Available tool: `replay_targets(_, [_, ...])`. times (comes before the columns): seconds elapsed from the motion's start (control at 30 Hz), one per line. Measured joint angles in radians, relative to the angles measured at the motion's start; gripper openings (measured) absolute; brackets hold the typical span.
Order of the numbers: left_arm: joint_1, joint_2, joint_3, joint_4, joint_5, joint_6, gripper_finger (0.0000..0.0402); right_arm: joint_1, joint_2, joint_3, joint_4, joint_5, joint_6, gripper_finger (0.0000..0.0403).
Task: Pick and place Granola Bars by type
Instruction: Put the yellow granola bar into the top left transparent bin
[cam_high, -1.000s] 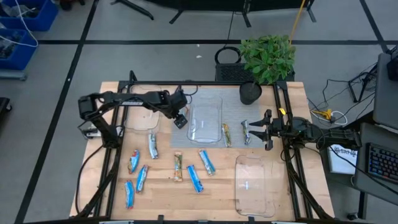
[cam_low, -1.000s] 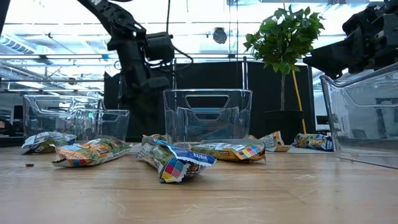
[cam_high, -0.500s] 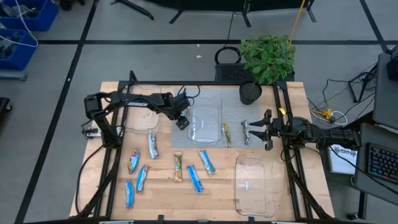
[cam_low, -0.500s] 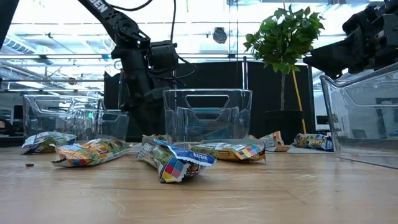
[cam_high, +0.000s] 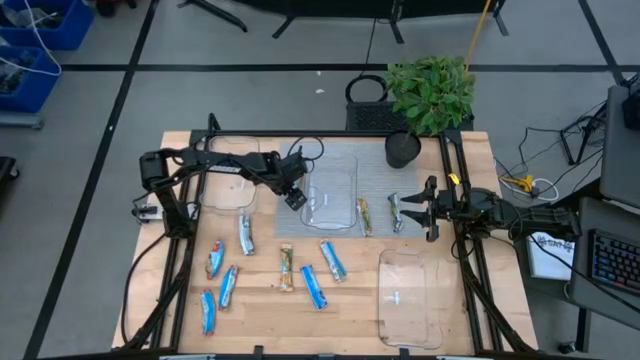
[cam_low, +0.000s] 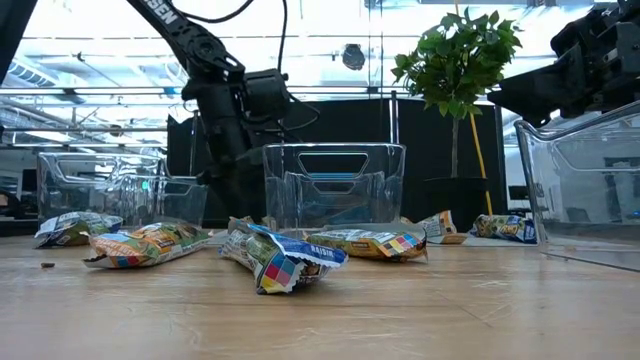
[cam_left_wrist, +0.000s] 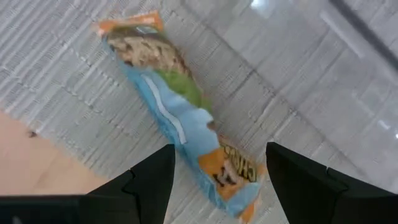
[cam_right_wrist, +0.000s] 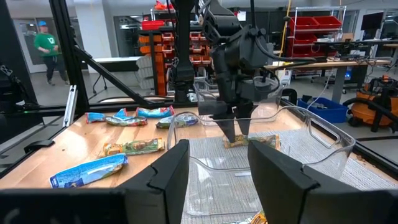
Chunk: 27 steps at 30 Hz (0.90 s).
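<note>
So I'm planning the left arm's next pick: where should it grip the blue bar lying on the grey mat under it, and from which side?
Probably across the bar's narrow middle, coming straight down. It lies flat on the grey mat, long and thin, and the left gripper's open fingers already straddle it. The crimped ends look too flat to pinch.

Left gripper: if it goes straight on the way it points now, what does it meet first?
Probably the blue-and-orange granola bar on the grey mat. The left gripper has its jaws open with the bar lying between and ahead of them; how far off it is remains unclear.
</note>
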<state>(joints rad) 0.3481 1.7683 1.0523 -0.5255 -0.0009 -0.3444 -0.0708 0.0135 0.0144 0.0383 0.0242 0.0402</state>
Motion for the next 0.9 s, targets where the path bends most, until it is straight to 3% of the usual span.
replay_targets(0.53, [0.000,-0.001,0.000,-0.032,-0.034,0.000,0.0250,0.000,0.000,0.000,0.000,0.000,0.000,0.0155])
replay_targets(0.9, [0.000,-0.001,0.000,-0.032,0.020,0.004,0.0166,0.000,0.000,0.000,0.001,0.000,0.000,0.0155])
